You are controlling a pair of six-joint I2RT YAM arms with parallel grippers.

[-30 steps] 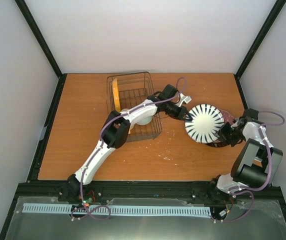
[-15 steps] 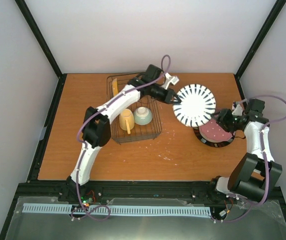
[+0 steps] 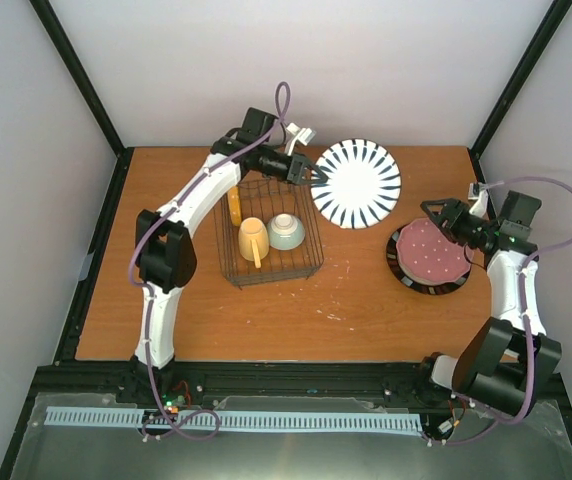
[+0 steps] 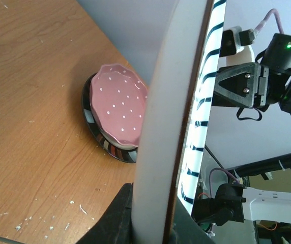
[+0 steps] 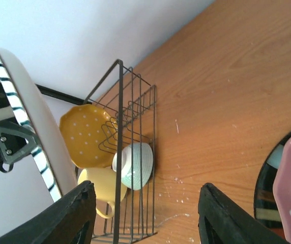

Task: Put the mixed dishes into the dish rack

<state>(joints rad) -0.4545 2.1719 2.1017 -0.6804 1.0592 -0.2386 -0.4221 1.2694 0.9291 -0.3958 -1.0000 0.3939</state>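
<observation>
1. Currently the left gripper (image 3: 312, 172) is clamped on the rim of the striped plate (image 3: 358, 183), held in the air just past the far right corner of the dish rack (image 3: 271, 264);
2. the right gripper (image 3: 440, 216) has its fingers spread wide and empty, near the pink plate (image 3: 429, 250), which lies on the black plate (image 3: 411, 281);
3. inside the rack sit the mug (image 3: 253, 240), the bowl (image 3: 286, 231) and the upright dotted plate (image 3: 234, 205).

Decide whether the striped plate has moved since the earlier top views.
Yes. The striped plate, held by the left gripper, moved away from the pink plate toward the dish rack.
</observation>
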